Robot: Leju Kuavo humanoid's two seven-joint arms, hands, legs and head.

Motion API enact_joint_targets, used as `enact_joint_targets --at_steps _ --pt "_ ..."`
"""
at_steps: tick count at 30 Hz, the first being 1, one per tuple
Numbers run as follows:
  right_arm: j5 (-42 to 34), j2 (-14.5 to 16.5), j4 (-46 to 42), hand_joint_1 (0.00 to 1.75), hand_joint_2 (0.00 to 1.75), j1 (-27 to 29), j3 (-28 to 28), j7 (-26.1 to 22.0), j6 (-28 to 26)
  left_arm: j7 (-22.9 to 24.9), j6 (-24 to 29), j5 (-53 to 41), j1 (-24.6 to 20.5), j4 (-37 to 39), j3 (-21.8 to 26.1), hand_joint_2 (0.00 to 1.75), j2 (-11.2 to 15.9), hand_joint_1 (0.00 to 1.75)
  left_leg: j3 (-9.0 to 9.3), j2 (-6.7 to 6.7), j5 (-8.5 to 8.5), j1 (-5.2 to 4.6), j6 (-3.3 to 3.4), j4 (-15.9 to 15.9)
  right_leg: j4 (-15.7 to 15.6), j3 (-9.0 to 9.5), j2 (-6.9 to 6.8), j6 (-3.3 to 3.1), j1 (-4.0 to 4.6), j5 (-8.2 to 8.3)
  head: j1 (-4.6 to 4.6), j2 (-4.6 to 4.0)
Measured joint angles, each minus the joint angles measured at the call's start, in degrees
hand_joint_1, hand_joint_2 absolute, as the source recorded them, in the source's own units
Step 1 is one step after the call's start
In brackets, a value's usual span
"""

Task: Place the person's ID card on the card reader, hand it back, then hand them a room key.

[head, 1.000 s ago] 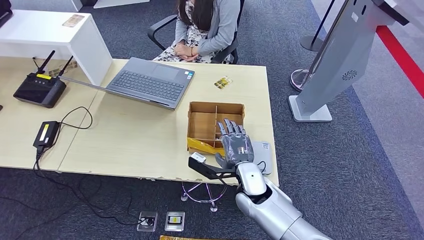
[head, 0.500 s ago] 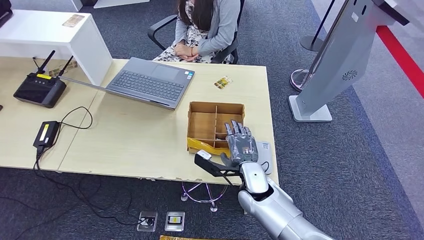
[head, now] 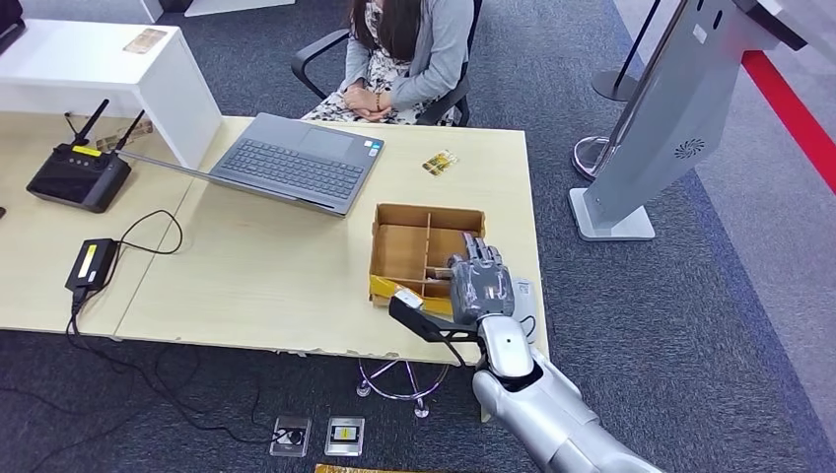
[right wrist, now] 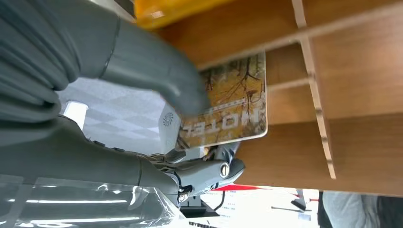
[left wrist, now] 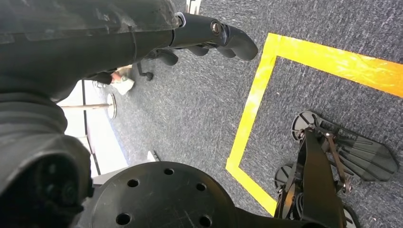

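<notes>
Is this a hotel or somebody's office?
Probably a pretend hotel check-in desk set up in an office: the card in the robot's right hand says HOTEL, and a laptop sits before a seated person.

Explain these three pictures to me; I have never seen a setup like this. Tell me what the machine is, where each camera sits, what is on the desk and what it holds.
This is a two-legged humanoid robot with silver arms and many-fingered hands. The wide picture is taken from high on its body, looking down at a desk where a person sits opposite. On the desk lie a laptop, a divided cardboard box and a small card. The other two pictures come from cameras at the wrists. The right hand reaches over the box and pinches a hotel key card with its thumb. The left hand hangs over the carpet, fingers open, holding nothing.
</notes>
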Motion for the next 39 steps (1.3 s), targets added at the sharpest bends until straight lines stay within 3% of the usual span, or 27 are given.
enact_joint_targets --at_steps 26,39 --pt "-3.49 1.86 0.32 1.75 1.75 -0.35 -0.07 -2.78 -1.65 2.14 1.62 -0.09 0.0 0.0 0.0 0.0 -0.04 0.0 0.01 0.03 0.0 0.02 -0.01 0.0 0.01 0.0 0.1 0.0 0.01 0.0 -0.01 -0.01" --pt "-4.39 1.66 -3.26 1.75 1.75 -3.91 -1.07 -2.16 -1.55 2.61 2.04 -0.24 0.01 0.0 0.0 0.0 -0.07 0.0 0.02 0.03 0.01 0.02 -0.01 0.01 0.01 -0.01 0.1 0.0 0.01 0.01 -0.01 0.01"
